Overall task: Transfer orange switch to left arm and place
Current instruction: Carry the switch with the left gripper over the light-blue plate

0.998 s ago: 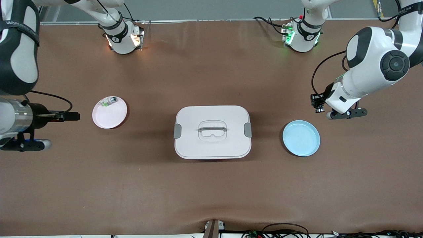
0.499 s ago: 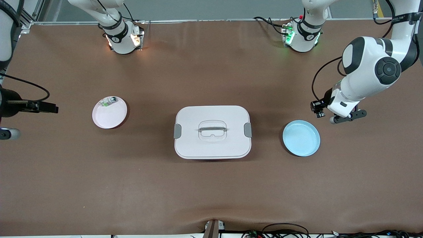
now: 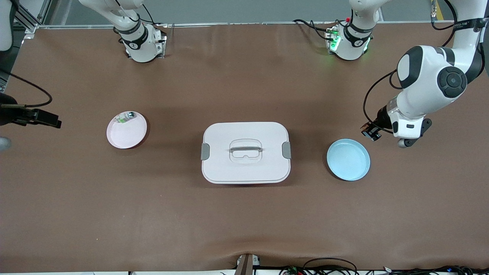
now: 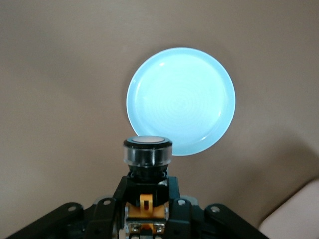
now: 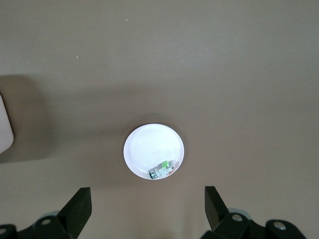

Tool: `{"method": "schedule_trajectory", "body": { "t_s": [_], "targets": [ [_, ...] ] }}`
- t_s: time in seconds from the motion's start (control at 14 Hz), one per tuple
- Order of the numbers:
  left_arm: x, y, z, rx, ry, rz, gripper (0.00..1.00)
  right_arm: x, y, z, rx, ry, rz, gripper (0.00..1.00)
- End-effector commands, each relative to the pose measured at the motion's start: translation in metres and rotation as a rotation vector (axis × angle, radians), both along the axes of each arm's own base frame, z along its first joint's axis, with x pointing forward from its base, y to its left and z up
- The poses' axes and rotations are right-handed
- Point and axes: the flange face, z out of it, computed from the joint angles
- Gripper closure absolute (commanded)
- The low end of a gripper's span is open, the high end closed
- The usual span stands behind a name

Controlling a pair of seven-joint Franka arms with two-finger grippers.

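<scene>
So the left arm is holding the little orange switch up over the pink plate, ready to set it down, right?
Not quite: the left gripper holds the orange switch by the blue plate, as the left wrist view shows. The pink plate lies toward the right arm's end.

Table (image 3: 114, 214): plain brown; box (image 3: 245, 168): white, grey side latches, clear-grey handle; plate toward left arm's end (image 3: 348, 159): light blue; plate toward right arm's end (image 3: 124, 135): pale pink, carrying a white-and-green part (image 3: 125, 116); orange switch (image 4: 147, 172): black body, orange tab, pale round cap; arms (image 3: 428, 82): white, black joint bands.
</scene>
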Motion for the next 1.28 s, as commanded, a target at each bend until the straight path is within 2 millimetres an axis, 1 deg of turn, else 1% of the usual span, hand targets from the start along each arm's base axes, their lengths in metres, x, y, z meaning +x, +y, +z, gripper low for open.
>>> {"method": "schedule_trajectory", "body": {
  "t_s": [0.0, 0.07, 0.21, 0.29, 0.36, 0.5, 0.64, 0.78, 1.0, 1.07, 1.21],
  "targets": [
    [0.007, -0.003, 0.007, 0.007, -0.032, 0.211, 1.00, -0.052, -0.005, -0.019, 0.018, -0.026, -0.010, 0.00],
    [0.008, -0.006, 0.006, 0.006, -0.036, 0.279, 1.00, -0.057, -0.006, -0.022, 0.017, -0.026, -0.012, 0.00],
    [0.009, -0.006, -0.002, 0.015, -0.017, 0.382, 1.00, -0.061, -0.009, -0.028, 0.026, -0.013, -0.024, 0.00],
    [0.010, -0.005, -0.007, 0.029, -0.010, 0.414, 1.00, -0.065, -0.012, -0.029, 0.057, -0.011, -0.039, 0.00],
    [0.011, -0.004, -0.014, 0.043, -0.004, 0.438, 1.00, -0.067, -0.018, -0.032, 0.071, -0.006, -0.055, 0.00],
    [0.014, -0.003, -0.031, 0.066, 0.007, 0.500, 1.00, -0.072, -0.019, -0.029, 0.070, -0.011, -0.058, 0.00],
    [0.018, -0.004, -0.050, 0.087, 0.007, 0.579, 1.00, -0.075, -0.017, -0.022, 0.068, -0.020, -0.055, 0.00],
    [0.023, -0.006, -0.063, 0.099, 0.000, 0.638, 1.00, -0.076, -0.012, -0.016, 0.067, -0.030, -0.045, 0.00],
    [0.025, -0.010, -0.078, 0.094, 0.027, 0.644, 1.00, -0.078, -0.005, -0.003, 0.065, -0.045, -0.039, 0.00],
    [0.025, -0.017, -0.083, 0.088, 0.024, 0.632, 1.00, -0.079, -0.005, 0.000, 0.064, -0.039, -0.043, 0.00],
    [0.027, -0.020, -0.096, 0.088, 0.015, 0.640, 1.00, -0.080, -0.003, 0.015, 0.064, -0.041, -0.042, 0.00]
  ]
}}
